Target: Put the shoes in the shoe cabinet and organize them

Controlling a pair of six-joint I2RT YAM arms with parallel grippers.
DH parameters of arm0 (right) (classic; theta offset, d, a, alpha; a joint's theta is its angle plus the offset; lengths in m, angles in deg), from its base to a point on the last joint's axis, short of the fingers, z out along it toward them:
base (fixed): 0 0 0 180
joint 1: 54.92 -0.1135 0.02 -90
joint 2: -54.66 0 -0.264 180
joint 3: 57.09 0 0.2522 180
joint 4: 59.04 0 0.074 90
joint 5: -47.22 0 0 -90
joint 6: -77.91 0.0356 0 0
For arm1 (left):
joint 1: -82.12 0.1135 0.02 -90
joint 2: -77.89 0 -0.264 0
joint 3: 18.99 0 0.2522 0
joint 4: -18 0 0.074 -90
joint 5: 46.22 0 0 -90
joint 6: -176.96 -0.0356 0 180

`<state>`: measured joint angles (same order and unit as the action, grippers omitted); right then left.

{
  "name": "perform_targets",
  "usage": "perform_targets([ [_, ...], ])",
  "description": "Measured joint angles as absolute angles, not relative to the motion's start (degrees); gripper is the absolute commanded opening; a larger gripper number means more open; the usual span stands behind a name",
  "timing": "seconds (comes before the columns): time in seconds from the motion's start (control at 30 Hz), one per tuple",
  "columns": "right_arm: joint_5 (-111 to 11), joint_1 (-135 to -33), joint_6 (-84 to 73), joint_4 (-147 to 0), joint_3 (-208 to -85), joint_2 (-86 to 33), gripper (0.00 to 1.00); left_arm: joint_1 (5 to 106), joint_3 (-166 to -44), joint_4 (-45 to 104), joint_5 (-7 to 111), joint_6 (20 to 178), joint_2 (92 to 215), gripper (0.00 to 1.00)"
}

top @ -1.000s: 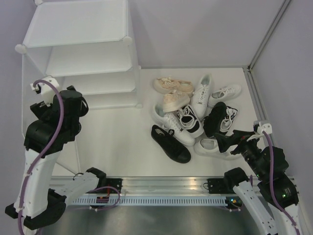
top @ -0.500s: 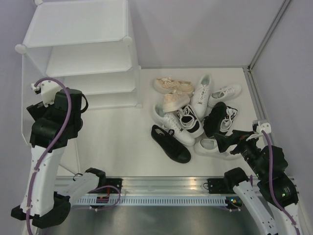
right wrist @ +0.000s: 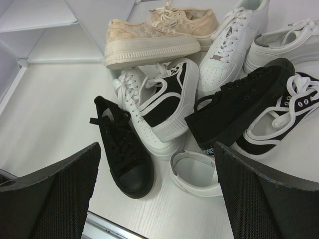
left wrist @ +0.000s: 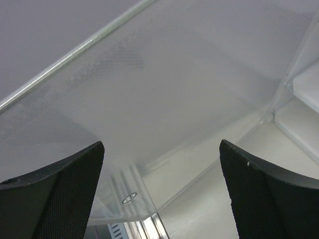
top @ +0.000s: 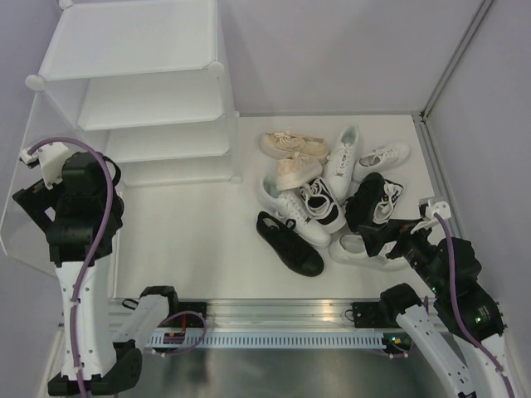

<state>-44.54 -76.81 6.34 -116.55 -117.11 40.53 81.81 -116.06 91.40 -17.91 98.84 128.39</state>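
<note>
Likely robot lab — plain white booth (top: pixel 332 50), aluminium rail (top: pixel 282 313).

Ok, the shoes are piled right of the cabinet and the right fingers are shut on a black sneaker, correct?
Not quite. The shoes are piled right of the shoe cabinet, but the right wrist view shows the right gripper open above the pile, holding nothing.

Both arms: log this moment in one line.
left gripper open, facing frosted door panel | right gripper open, at piled shoes | shoe cabinet: no shoes visible
</note>
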Motion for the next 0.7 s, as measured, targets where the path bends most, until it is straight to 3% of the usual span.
perform_targets([
  [0.4, -45.1, -78.1, 6.1, -116.6, -117.1, 36.7, 0.98, 90.1, -120.5, 88.3, -11.4, 97.8, 132.7, 1.00],
  [0.7, -44.3, -78.2, 7.1, -117.7, -121.9, 24.0, 0.98, 90.3, -121.2, 88.7, 23.7, 99.4, 127.3, 1.00],
])
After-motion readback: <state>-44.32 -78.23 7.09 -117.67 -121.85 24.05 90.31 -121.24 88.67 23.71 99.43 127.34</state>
